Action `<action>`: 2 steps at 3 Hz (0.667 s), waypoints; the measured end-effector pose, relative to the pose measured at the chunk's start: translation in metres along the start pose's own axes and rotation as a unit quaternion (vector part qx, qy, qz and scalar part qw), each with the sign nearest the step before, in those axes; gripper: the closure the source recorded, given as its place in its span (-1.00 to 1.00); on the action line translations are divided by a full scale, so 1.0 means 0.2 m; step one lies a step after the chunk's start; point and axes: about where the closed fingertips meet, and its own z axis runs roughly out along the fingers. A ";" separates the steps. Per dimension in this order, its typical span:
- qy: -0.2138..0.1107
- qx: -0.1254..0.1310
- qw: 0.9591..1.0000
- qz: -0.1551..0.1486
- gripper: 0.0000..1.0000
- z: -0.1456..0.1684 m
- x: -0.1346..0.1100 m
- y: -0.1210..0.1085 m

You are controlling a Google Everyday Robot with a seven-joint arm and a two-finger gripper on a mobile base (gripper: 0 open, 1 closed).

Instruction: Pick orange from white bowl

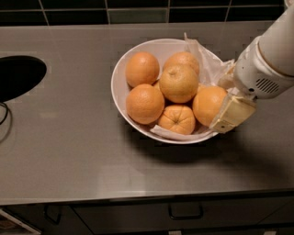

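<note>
The white bowl (120,69) sits in the middle of the grey counter, lined with crinkled paper and holding several oranges. The orange (207,105), smooth and deep orange, lies at the bowl's right side. My gripper (228,98) is at the bowl's right rim, right against this orange. It is open: one cream finger (232,114) is at the orange's front right, the other (225,81) behind it. A paler yellowish orange (178,82) rests on top in the middle. A small ribbed one (177,119) lies at the front.
Two more oranges lie on the bowl's left side (144,103) and back left (142,69). A dark sink opening (18,75) is at the counter's left. A dark tiled wall (138,11) runs along the back. Drawers with a handle (186,213) are below the front edge.
</note>
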 end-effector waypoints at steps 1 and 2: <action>-0.011 0.004 1.000 0.008 -0.42 0.01 -0.01 -0.01; -0.022 0.006 1.000 0.014 -0.42 0.02 -0.02 -0.02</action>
